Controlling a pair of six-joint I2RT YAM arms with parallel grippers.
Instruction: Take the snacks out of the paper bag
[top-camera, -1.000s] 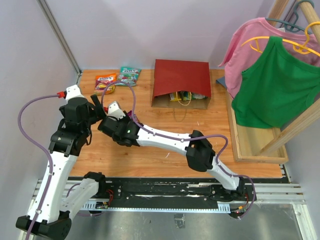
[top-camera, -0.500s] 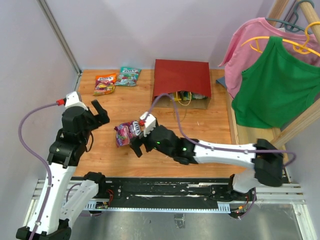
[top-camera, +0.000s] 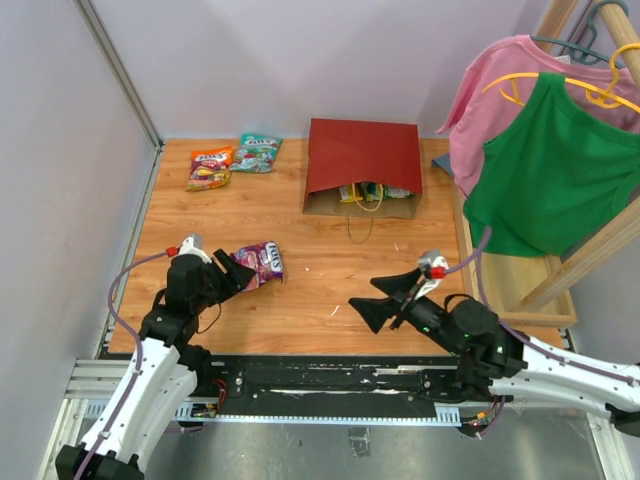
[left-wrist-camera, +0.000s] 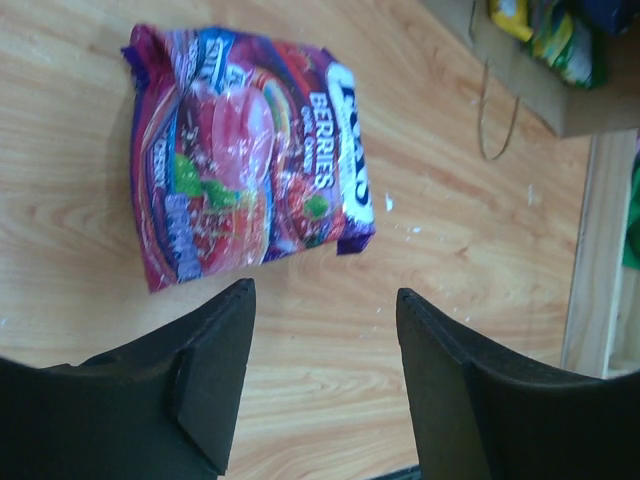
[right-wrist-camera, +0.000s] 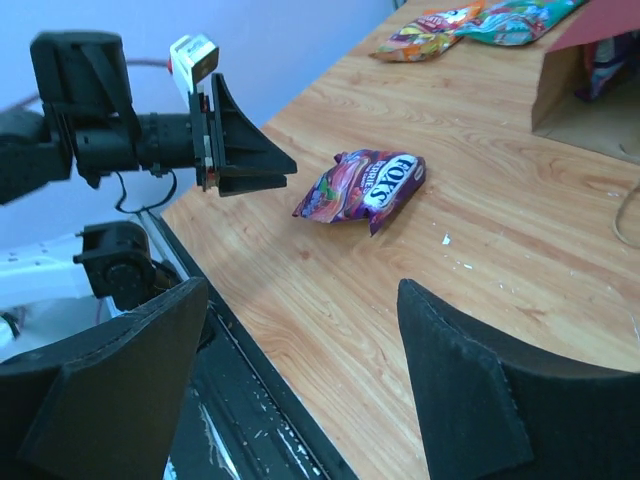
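The dark red paper bag (top-camera: 362, 160) lies on its side at the back of the table, its mouth toward me. Several snacks (top-camera: 375, 192) show inside the mouth. An orange packet (top-camera: 210, 167) and a teal packet (top-camera: 257, 152) lie at the back left. A purple packet (top-camera: 258, 264) (left-wrist-camera: 250, 165) (right-wrist-camera: 365, 187) lies flat on the wood, free of both grippers. My left gripper (top-camera: 238, 272) (left-wrist-camera: 325, 300) is open just short of its near edge. My right gripper (top-camera: 368, 297) (right-wrist-camera: 300, 290) hangs open and empty, well to the right of that packet.
A pink shirt (top-camera: 500, 80) and a green shirt (top-camera: 555, 160) hang on a wooden rack (top-camera: 520, 290) at the right edge. A grey wall bounds the left side. The black mounting rail (top-camera: 330, 375) runs along the near edge.
My right gripper let go of the purple packet on the table and pulled back to the right. My left arm drew back and down toward the near edge, its jaws narrowing somewhat.
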